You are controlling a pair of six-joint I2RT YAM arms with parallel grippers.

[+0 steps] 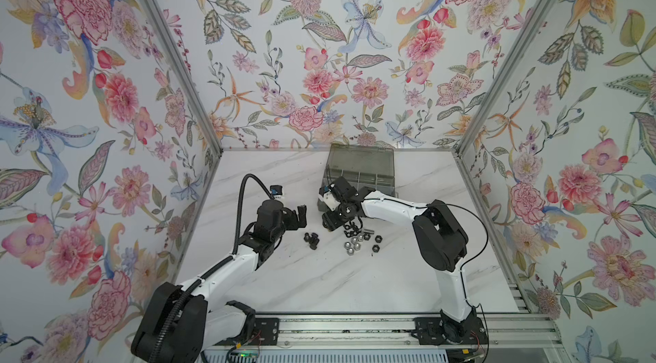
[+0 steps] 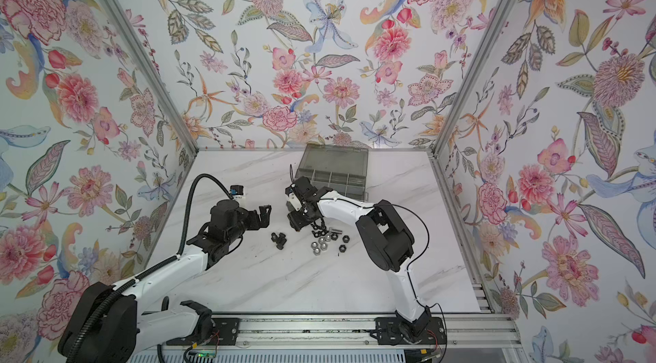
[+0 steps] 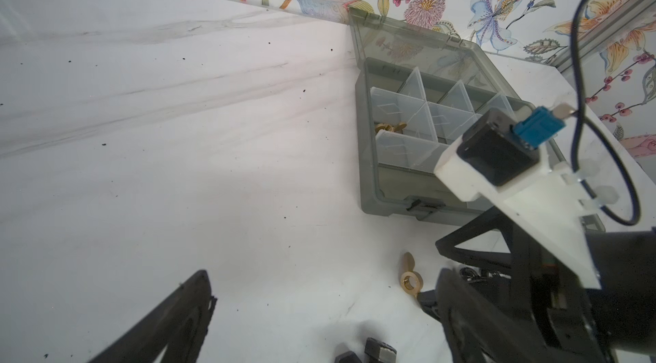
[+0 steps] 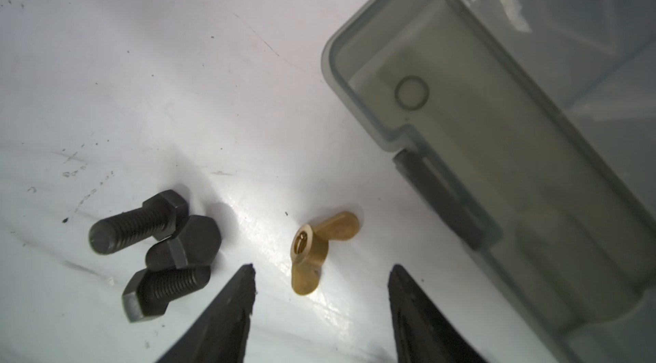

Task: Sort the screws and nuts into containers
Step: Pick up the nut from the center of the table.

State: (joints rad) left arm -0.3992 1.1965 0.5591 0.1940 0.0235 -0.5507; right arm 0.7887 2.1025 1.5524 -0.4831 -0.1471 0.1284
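Right wrist view, entry one: brass wing nut [image 4: 312, 254], lying on the marble table [image 4: 177, 59] just off the latch-side corner of the organiser box [image 4: 514, 184], not touching it.
- Right gripper [image 4: 322, 269]: jaws apart and empty, one tip on either side of the wing nut, neither in contact.
- Handling, by my reckoning: light, rigid, smooth metal that could skid on the glossy table. The threaded hub between the wings looks the surest hold. The rounded wing edges might squirt out of the pads.

Entry two: three black bolts [image 4: 159, 247], huddled and touching one another, farther from the box than the wing nut. Stiff, with ridged shanks, so probably less slippery.

Entry three: silver nuts [image 1: 355, 242] and black nuts [image 1: 376, 239], loosely clustered on the table out from the box's latch wall. Low and flat, so likely fiddly to pinch.

Entry four: the box itself, lid open against the back wall. One compartment holds brass pieces [image 3: 389, 127]. The others in view look empty.

Entry five: left gripper [image 1: 298, 217], jaws spread wide, holding nothing, well clear of the box.
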